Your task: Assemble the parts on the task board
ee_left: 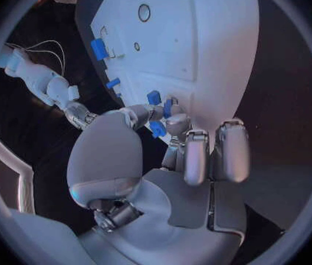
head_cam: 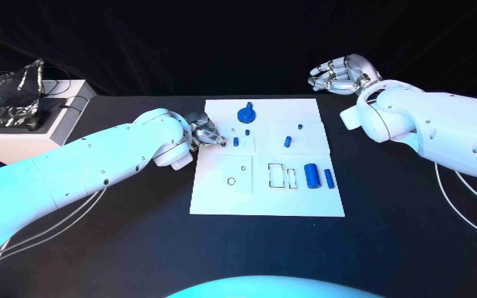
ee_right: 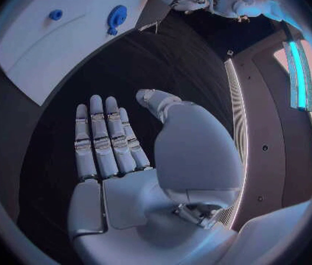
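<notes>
The white task board [head_cam: 224,198] lies mid-table. On it are a round blue gear part [head_cam: 245,114], small blue pegs [head_cam: 287,141] and two blue cylinders [head_cam: 311,175] beside empty slots. My left hand [head_cam: 204,132] is at the board's left edge, by a small blue peg [head_cam: 236,141]. In the left wrist view its thumb and fingertips [ee_left: 175,123] pinch a small blue part [ee_left: 158,129] just over the board [ee_left: 200,35]. My right hand [head_cam: 343,74] hovers behind the board's far right corner. Its fingers [ee_right: 100,138] are part open and hold nothing.
A white box [head_cam: 40,132] with a crumpled silver bag [head_cam: 22,91] and cables stands at the table's far left. Black tabletop [head_cam: 398,229] surrounds the board. The right wrist view shows the gear [ee_right: 117,16] and board corner [ee_right: 45,47].
</notes>
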`<state>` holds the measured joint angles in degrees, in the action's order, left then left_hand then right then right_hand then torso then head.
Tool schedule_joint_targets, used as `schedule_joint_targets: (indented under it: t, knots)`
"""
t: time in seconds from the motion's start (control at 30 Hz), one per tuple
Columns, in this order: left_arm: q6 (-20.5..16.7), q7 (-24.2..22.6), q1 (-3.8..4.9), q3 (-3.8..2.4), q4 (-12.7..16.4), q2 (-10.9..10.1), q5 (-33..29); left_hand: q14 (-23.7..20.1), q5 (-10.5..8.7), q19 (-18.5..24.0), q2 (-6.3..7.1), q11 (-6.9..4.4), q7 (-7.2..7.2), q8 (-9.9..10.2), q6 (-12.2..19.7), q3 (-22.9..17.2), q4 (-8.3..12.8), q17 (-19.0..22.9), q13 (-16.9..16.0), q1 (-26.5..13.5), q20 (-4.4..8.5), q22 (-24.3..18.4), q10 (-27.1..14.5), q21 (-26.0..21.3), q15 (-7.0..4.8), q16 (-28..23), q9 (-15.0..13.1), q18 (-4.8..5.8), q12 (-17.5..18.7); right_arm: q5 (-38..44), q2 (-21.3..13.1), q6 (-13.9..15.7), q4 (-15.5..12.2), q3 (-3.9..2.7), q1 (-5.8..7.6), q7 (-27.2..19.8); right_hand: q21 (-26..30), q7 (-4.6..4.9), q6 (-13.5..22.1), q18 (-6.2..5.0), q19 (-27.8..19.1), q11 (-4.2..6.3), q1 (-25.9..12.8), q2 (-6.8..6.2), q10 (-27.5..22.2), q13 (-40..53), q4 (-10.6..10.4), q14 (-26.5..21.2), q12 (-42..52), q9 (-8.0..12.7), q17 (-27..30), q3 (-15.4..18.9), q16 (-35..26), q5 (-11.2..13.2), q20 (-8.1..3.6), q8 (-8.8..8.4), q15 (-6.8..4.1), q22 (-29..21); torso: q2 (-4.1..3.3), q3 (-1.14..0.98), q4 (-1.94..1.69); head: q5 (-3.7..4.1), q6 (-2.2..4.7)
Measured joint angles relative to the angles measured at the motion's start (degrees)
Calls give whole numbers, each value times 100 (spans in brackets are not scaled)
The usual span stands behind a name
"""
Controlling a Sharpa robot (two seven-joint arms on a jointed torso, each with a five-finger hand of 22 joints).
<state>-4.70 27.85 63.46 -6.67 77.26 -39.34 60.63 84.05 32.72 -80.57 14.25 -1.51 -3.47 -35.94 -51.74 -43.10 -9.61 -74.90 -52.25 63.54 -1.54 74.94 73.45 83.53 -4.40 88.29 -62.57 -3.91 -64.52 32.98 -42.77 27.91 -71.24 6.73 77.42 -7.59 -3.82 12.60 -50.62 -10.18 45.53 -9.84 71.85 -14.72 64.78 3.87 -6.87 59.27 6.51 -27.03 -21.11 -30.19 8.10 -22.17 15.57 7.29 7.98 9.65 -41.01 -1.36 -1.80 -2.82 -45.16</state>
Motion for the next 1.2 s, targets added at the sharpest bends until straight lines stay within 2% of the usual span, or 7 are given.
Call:
schedule_joint_targets:
  t: [1.2]
  knots:
    - [262, 14, 14, -16, -180, 128, 331, 0, -24, 1, -22, 3, 0, 38, -1, 0, 0, 0, 44, -22, 0, -1, -2, -3, 1, -3, 2, -1, 0, 10, -17, -10, -27, 0, 0, 2, 0, 0, 0, 0, -22, 0, 0, 0, 1, 1, -16, 0, 0, -4, 8, 16, -22, 0, 22, 0, 0, -22, 5, -4, -5, 19, -65]
